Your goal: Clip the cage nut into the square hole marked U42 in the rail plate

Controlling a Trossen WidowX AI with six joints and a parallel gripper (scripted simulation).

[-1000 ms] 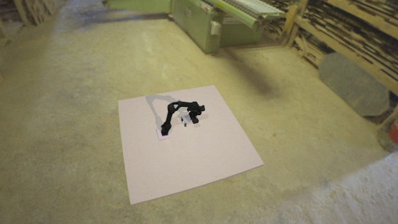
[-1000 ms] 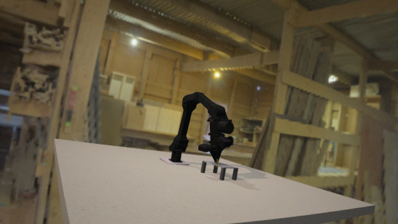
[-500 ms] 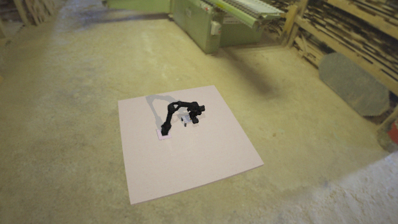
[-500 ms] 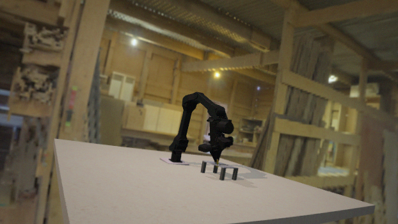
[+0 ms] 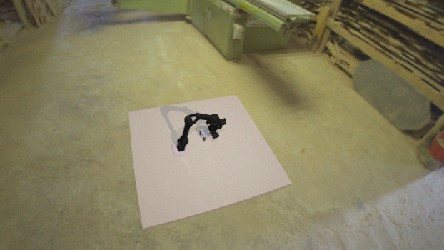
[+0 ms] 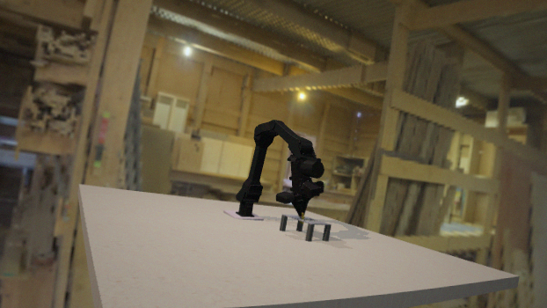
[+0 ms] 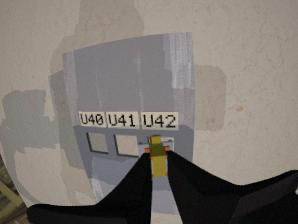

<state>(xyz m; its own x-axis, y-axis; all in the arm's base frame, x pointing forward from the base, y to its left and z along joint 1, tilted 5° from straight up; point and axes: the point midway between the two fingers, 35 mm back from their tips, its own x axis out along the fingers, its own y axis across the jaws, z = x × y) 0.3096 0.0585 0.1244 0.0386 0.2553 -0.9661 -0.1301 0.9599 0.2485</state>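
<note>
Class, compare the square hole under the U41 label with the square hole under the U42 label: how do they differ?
The U41 hole is uncovered, while the U42 hole is largely hidden by the yellow cage nut.
The U41 hole lies to one side of the gripper; the U42 hole is right at its fingertips.
Both are in the same grey rail plate, below their labels.

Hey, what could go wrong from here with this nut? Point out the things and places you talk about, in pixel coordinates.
The tool (image 5: 213, 133) (image 6: 302, 215) (image 7: 157, 157) grips the yellow cage nut (image 7: 159, 165) at the U42 hole, hiding much of it, so a wing might catch the rim unnoticed. Pushing down could perhaps shift the rail plate (image 5: 204, 133) (image 6: 320, 222) (image 7: 125, 75), which stands on legs. Releasing before both wings hook might drop the nut.
</note>
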